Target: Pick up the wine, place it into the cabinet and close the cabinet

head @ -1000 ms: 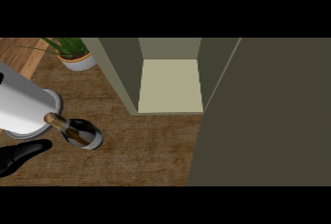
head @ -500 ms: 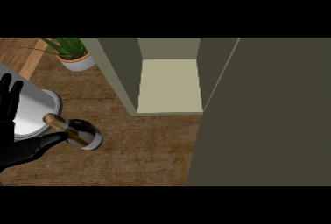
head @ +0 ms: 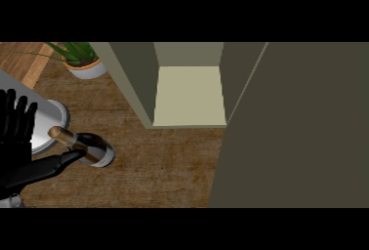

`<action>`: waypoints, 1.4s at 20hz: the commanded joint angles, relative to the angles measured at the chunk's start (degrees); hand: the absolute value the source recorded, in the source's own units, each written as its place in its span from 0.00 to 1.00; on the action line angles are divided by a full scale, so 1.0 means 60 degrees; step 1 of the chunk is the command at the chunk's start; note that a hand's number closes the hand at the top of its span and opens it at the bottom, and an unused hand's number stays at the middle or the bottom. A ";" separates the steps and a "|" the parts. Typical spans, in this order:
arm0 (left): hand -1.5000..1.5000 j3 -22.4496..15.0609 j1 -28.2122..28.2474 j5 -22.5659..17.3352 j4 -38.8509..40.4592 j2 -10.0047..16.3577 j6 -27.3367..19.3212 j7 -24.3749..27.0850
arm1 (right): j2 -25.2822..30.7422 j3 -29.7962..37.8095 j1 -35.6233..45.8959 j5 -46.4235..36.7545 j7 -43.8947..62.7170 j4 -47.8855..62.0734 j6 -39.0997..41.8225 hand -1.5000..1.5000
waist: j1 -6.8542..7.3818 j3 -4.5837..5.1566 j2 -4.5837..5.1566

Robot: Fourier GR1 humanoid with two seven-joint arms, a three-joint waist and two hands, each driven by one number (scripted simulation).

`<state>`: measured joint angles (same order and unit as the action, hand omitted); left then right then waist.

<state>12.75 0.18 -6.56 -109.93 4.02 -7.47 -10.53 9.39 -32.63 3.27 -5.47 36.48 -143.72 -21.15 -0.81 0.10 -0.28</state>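
Far left: left hand point(head: 18, 141), up and in over the last second, fingers now straight and spread, gripping nothing. Thumb stretched toward the wine point(head: 92, 149), tip touching or just beside it; cannot tell which. Wine unmoved on the counter point(head: 158, 168), just in front of a grey round vessel point(head: 54, 114), well apart from the cabinet point(head: 189, 95). Cabinet open, door point(head: 302, 127) swung out at right. Suggests a grasp only beginning: closing round the wine, lifting, shelving and shutting still ahead. Right hand out of sight.
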 commanded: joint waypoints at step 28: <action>0.00 0.1524 0.0268 -0.0435 0.6180 0.0370 0.1379 0.4963 | 0.1298 -0.1199 0.0293 -0.1690 0.0873 -0.1713 -0.1385 0.00 | -0.0059 0.0002 -0.0006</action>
<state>19.46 3.38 -8.37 -77.72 4.23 0.16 16.68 15.21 -37.91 7.12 -7.26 38.05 -143.67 -29.31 -1.11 0.14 -0.30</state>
